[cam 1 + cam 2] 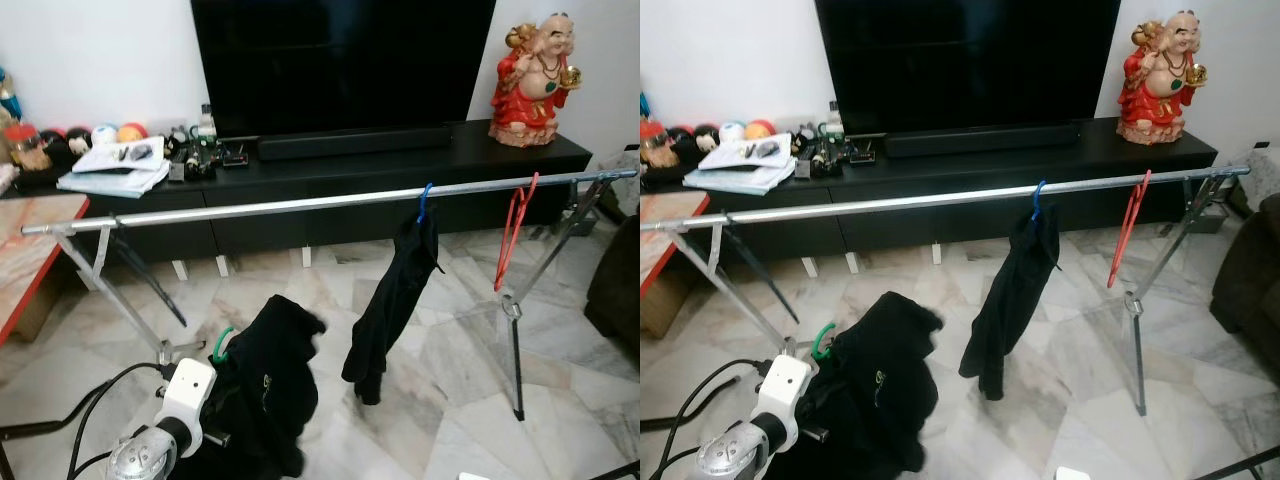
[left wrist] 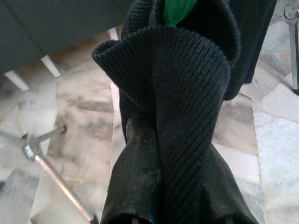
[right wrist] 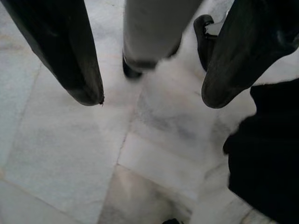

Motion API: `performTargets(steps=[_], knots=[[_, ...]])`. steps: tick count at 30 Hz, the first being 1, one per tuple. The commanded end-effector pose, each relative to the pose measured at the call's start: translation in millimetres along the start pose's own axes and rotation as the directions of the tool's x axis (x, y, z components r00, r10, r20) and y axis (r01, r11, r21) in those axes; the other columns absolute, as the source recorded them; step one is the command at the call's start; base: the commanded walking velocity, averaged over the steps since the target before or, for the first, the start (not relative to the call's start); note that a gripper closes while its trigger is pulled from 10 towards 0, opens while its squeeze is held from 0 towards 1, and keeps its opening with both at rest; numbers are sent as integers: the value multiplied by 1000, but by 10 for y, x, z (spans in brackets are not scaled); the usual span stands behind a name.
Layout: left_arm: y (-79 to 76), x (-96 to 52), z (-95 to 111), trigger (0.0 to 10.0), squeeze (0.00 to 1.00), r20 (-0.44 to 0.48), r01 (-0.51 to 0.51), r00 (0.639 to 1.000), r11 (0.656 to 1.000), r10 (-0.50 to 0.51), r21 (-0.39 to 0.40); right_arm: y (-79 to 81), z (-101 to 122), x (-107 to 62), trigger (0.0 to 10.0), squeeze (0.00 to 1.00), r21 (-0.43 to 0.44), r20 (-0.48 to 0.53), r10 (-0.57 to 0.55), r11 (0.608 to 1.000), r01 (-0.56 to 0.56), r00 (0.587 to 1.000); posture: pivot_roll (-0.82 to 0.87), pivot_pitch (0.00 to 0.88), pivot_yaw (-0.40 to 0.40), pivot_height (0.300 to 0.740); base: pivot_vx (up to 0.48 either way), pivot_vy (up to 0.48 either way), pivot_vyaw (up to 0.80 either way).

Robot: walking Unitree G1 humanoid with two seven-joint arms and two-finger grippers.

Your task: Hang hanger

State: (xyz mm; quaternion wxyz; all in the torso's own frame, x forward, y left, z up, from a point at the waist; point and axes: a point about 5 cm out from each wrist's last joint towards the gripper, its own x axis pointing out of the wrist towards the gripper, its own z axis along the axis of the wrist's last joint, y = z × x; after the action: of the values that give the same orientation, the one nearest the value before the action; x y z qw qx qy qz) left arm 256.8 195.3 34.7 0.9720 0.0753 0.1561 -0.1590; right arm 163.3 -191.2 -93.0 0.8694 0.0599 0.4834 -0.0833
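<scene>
**A:** What do you have in the head views?

**B:** In the left eye view my left gripper (image 1: 215, 385) is low, in front of the rail (image 1: 300, 204). It carries the green hanger (image 1: 224, 343) with a black garment (image 1: 265, 390) on it. The hook sticks up above the cloth, well below the rail. On the rail there is already a blue hanger (image 1: 425, 203) with dark clothes, and more to my right a red hanger (image 1: 515, 225) with nothing on it. The right eye view gives me the same scene.

**A:** How are the fingers?

**B:** In the left wrist view they are closed on the ribbed black cloth, one on each side of it. I only judge they have the hanger, because the green neck comes out just above the collar. In the right wrist view the right gripper (image 3: 147, 100) hangs over the marble floor (image 3: 70, 154), the fingers (image 3: 65, 56) spread wide and holding nothing.

**A:** What worries you?

**B:** I think the grip goes through cloth, so the hanger may turn or slip when I lift. Then the hook meets the rail sideways and does not catch. Also the garment is heavy and may swing. It may brush the blue hanger's clothes if I drift to my right.
</scene>
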Motion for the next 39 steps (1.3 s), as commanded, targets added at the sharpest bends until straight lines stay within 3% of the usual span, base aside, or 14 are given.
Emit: performTargets(steps=[1,26,33,39], knots=[[-26,37,81,10000,0,28,9,1000,1000,-9,10,-84,-38,-10,10000,0,-2,-18,-21,1000,21,1000,87,0,44,740,345,0,0],[-45,96,146,10000,0,39,41,998,999,-42,20,-147,-51,-17,10000,0,3,-32,-23,1000,23,999,88,0,38,740,346,0,0],[-152,155,207,10000,0,33,163,986,985,-165,53,-161,-55,-18,10000,0,1,-36,-23,1000,23,999,90,0,36,740,93,0,0],[-170,231,289,10000,0,39,191,980,978,-195,77,-160,-47,-16,10000,0,1,-35,-22,1000,22,999,91,0,34,740,0,0,0]])
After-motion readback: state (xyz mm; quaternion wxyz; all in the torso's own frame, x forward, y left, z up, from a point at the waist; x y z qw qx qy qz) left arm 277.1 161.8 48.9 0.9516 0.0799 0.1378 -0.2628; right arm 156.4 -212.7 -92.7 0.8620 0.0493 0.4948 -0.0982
